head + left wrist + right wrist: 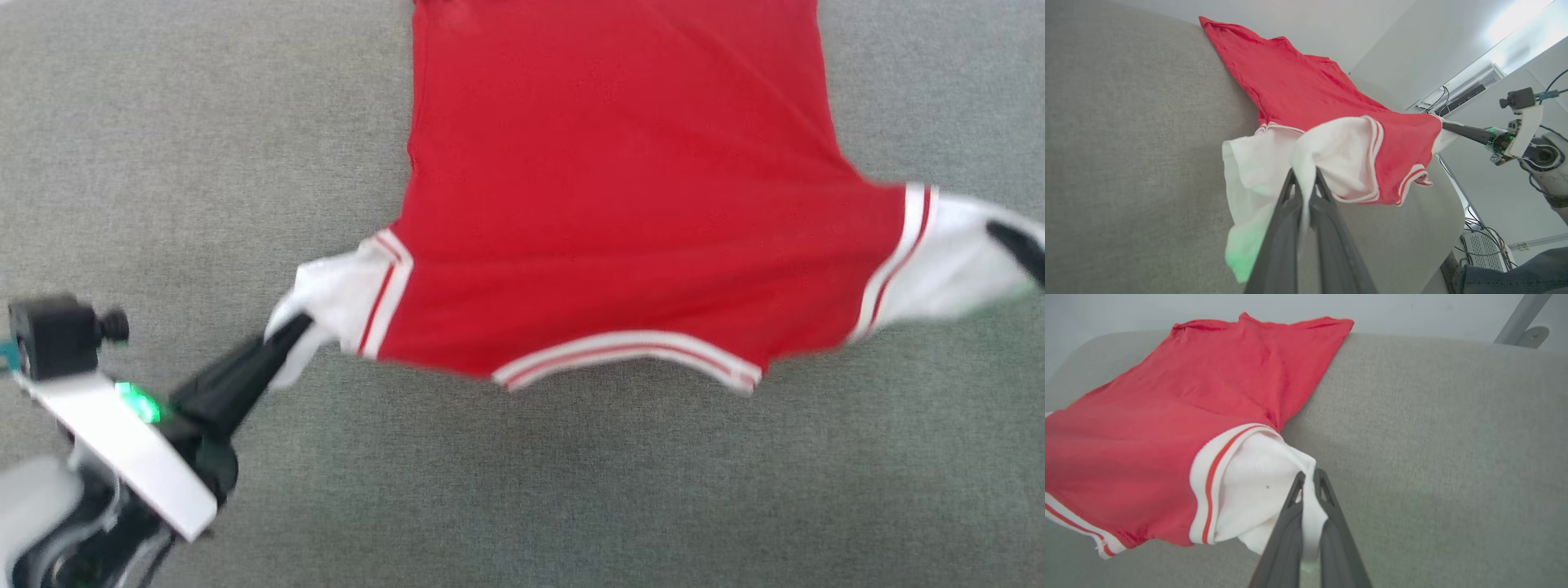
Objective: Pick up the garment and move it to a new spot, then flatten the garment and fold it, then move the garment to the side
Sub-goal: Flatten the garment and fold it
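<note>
Your red jersey-knit garment [620, 204], with white sleeves and red-and-white striped trim, is spread plain red side up across the grey fabric-covered table [163, 163], neckline toward you. The left end effector [294, 327], with its long dark fingers, is clenched on the white cloth of the left sleeve. The right end effector [1012, 241] is pinched the same way on the right sleeve, so the shirt is stretched between them. The head view cuts the hem off at its top edge, but both wrist views show the hem reaching the table's far edge. The left wrist view shows the collar end held off the surface, and the head view shows a soft shadow under the neck trim. You have bare grey surface on both sides of the shirt and in front of the collar. The left wrist view shows the table's rounded edge on the right side, with tangled dark cables [1478, 241] below it. The right wrist view shows a grey metal strut [1521, 318] beyond the far edge. The head view is blurred, and the right fingers are a dark smear cut off by its edge.
</note>
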### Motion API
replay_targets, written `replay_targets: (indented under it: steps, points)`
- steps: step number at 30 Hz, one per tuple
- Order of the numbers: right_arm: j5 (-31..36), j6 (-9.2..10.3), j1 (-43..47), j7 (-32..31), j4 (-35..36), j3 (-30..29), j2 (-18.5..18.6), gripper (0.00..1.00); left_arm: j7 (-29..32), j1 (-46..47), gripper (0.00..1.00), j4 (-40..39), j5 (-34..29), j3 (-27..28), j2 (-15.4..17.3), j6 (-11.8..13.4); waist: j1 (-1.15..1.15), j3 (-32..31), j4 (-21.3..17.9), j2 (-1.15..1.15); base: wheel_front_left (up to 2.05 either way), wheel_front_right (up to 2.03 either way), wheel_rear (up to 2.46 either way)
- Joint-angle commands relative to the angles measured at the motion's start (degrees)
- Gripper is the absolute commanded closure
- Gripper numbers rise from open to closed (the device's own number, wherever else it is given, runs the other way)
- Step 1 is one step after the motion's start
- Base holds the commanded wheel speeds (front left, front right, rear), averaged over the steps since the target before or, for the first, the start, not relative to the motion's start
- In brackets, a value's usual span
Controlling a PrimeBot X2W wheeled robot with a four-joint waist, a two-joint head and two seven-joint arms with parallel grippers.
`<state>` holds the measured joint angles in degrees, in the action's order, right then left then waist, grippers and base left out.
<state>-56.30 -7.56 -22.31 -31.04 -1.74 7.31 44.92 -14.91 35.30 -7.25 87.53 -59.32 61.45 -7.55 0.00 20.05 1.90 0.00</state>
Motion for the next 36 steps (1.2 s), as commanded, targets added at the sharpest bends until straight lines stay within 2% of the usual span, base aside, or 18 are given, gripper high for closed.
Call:
replay_targets:
  steps: [1, 7, 11, 14, 22, 30, 36]
  points:
    - [0.5, 0.15, 2.77, -1.34, 1.7, -1.45, -0.28, 1.0, -0.36, -2.5, 1.0, -0.83, -1.3, 0.92, 0.56, 0.12, 0.0, -0.2, 0.17, 0.0, 0.0, 0.0, 0.0]
    - [1.07, 0.15, 15.88, -7.98, 11.65, -10.31, -3.96, 1.0, -0.33, -14.95, 1.0, -4.77, -3.7, 6.19, 1.04, 0.12, 0.0, 0.08, 1.01, 0.0, 0.0, 0.0, 0.0]
    - [2.31, 0.11, 22.12, -11.64, 17.46, -15.57, -7.75, 1.0, -0.34, -20.46, 1.0, -5.75, -6.09, 9.85, -1.76, 0.31, 0.0, 0.7, 1.83, 0.0, 0.0, 0.0, 0.0]
    - [3.85, 0.1, 23.64, -14.2, 19.28, -16.58, -10.52, 1.0, -0.34, -22.13, 1.0, -4.94, -8.3, 10.2, -4.39, 0.25, 0.0, 0.94, 2.1, 0.0, 0.0, 0.0, 0.0]
    - [7.31, 0.09, 20.4, -18.18, 14.31, -12.38, -15.23, 1.0, 1.01, -20.24, 1.0, 0.27, -9.25, 6.66, -9.77, 0.11, 0.0, 1.22, 2.43, 0.0, 0.0, 0.0, 0.0]
    - [10.17, 0.1, 19.0, -16.94, 8.38, -7.47, -16.67, 1.0, 1.44, -19.3, 1.0, 3.74, -9.39, 4.67, -11.84, 0.09, 0.0, 1.6, 2.91, 0.0, 0.0, 0.0, 0.0]
    - [10.0, 0.09, 18.76, -15.63, 7.03, -5.34, -17.23, 1.0, 1.11, -19.05, 1.0, 4.33, -8.46, 4.15, -12.09, 0.08, 0.0, 1.67, 2.99, 0.0, 0.0, 0.0, 0.0]
